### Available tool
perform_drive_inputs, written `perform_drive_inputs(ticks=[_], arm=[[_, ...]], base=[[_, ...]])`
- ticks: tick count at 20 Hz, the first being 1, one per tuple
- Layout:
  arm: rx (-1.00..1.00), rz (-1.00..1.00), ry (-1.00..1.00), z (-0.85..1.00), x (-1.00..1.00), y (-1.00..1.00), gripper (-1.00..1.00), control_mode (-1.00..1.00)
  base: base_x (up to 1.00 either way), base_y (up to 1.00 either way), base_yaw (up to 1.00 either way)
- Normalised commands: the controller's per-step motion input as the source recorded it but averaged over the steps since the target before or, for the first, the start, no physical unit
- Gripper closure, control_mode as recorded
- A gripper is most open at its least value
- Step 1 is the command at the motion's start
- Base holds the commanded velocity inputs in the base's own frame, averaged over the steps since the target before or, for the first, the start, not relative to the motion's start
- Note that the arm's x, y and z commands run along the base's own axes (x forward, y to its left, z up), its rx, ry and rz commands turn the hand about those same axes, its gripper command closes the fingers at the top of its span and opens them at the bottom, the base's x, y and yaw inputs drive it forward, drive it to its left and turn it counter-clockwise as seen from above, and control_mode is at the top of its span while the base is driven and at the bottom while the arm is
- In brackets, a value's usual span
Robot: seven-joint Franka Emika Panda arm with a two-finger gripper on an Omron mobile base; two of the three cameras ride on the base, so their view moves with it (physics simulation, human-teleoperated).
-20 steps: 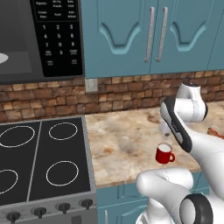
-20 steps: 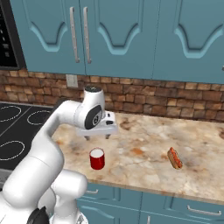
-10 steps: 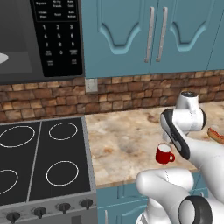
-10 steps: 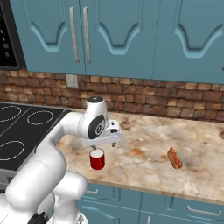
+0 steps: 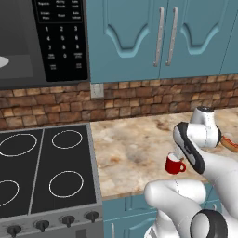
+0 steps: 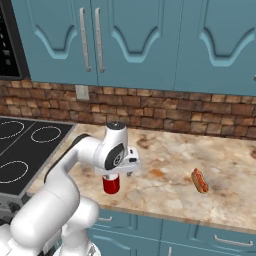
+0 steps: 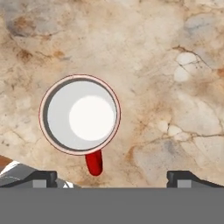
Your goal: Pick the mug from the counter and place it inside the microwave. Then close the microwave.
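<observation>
The mug point(image 7: 79, 114) stands upright on the counter point(image 5: 135, 148), near the front edge of the slab and to the right of the stovetop point(image 5: 44, 172). Seen from the hand camera straight down, its red rim rings a white inside, and its small red handle point(image 7: 94, 162) points toward the bottom of that picture. The gripper point(image 7: 111, 177) hangs above the mug with its jaws spread wide and nothing between them; the two dark fingertips point(image 7: 43, 177) stand far apart at the bottom of the hand view, and the mug lies nearer the left one than the right, not centred in the gap. In the right base view the hand point(image 6: 120, 167) sits directly over the mug, whose red body point(image 6: 111, 184) shows just beneath it; whether they touch cannot be told there. In the left base view the mug point(image 5: 175, 164) peeks out beside the white forearm. A hotdog point(image 6: 199, 180) lies on the counter well apart to the right. The microwave point(image 5: 44, 42) hangs up on the left above the stovetop, its black keypad point(image 5: 62, 37) facing out and a white plate point(image 5: 5, 61) visible inside. Teal cabinets point(image 6: 130, 40) and a brick backsplash point(image 6: 165, 112) run behind.
</observation>
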Motion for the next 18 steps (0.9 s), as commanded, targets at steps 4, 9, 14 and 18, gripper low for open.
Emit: perform_drive_inputs(ticks=[4,9,14,18], arm=[[0.03,0.05,0.0,-0.09,-0.09,0.0,-1.0,-1.0],[0.02,0.06,0.0,0.0,-0.13,0.0,-1.0,-1.0],[0.01,0.06,0.0,0.0,-0.15,0.01,-1.0,-1.0],[0.0,0.04,0.0,0.0,-0.01,0.15,-1.0,-1.0]], base=[[0.0,0.0,0.0],[0.0,0.0,0.0],[0.0,0.0,0.0],[0.0,0.0,0.0]])
